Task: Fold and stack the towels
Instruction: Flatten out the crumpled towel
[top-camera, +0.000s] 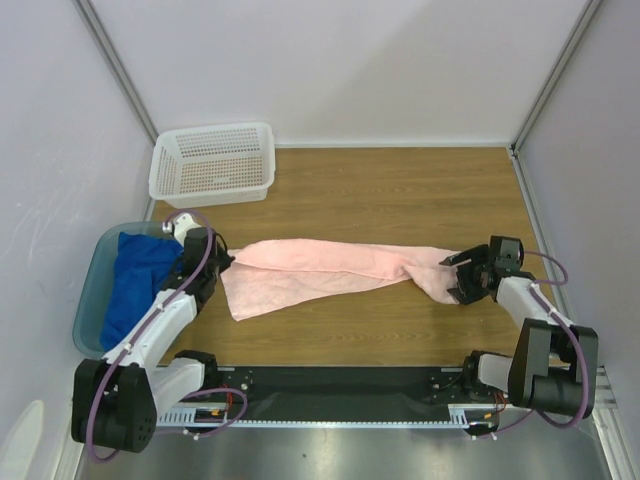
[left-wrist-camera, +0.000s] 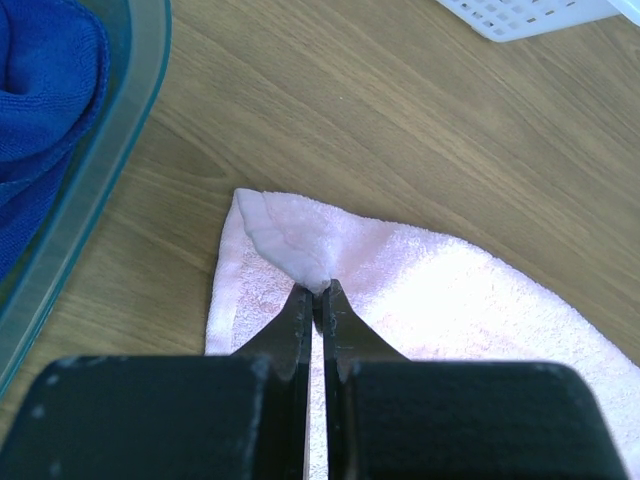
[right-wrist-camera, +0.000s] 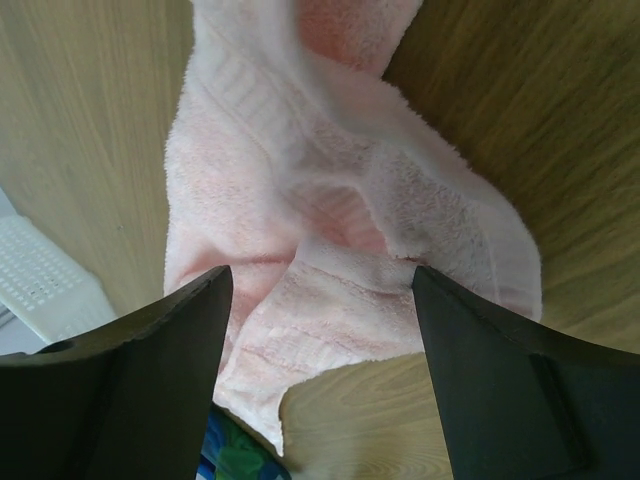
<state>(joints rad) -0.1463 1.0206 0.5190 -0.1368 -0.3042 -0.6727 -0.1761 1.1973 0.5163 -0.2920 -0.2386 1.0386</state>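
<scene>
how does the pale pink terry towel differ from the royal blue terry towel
The pale pink terry towel lies stretched across the wooden table; the royal blue terry towel sits bunched in the translucent teal tub. The left gripper pinches the pink one's corner; nothing holds the blue one. Neither is folded.

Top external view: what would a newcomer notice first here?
A pale pink towel lies stretched across the middle of the wooden table. The left gripper is shut on its left corner, while the right gripper stands open at its right end. At the far left, a royal blue towel lies in a teal tub.
</scene>
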